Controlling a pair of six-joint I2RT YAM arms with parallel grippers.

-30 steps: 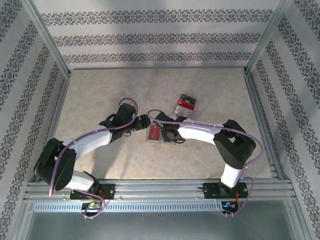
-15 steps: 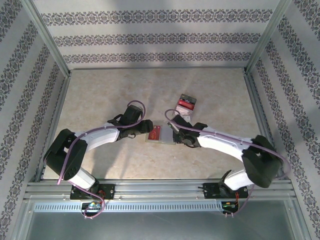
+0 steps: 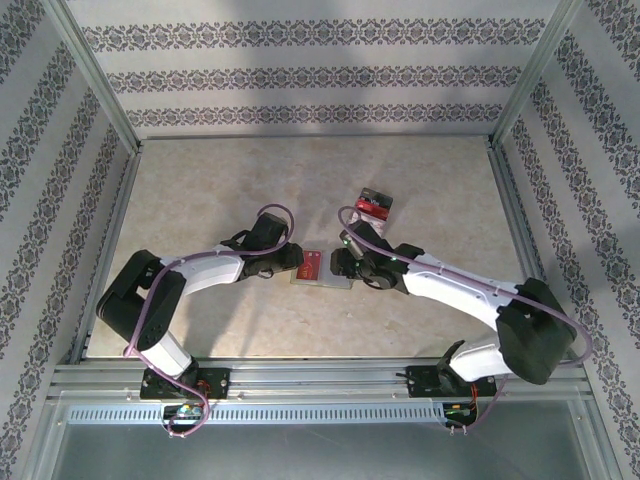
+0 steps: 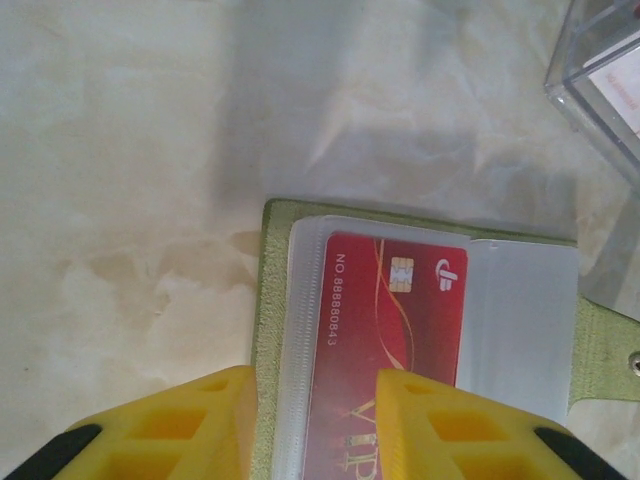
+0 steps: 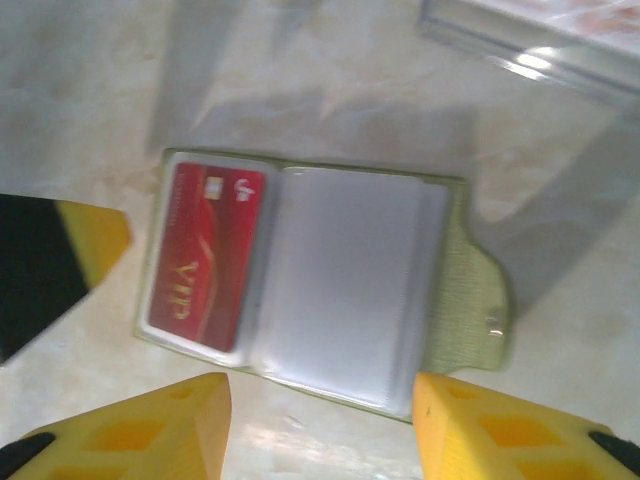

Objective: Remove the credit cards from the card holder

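Observation:
The olive-green card holder (image 3: 325,275) lies spread open on the table, clear pockets up. A red credit card (image 4: 390,330) marked VIP sits in its left pocket (image 5: 205,255); the right pocket looks pale and I cannot tell what it holds. My left gripper (image 3: 297,258) is low over the holder's left end. Its yellow fingers (image 4: 315,420) stand narrowly apart, one by the green edge (image 4: 266,300), the other over the red card. My right gripper (image 3: 340,262) is open at the holder's right end, its fingers (image 5: 320,420) spread wide in front of the holder's nearest edge (image 5: 470,290).
A clear plastic box (image 3: 373,208) with red inside stands just beyond the holder, up and to the right (image 4: 605,70) (image 5: 540,40). The left gripper's black and yellow finger (image 5: 60,250) sits close to the holder's left end. Metal frame rails border the table.
My left gripper came down over the holder's left end and its fingers narrowed. The right arm swung its elbow out to the right, uncovering more of the holder, and its gripper now sits at the holder's right end.

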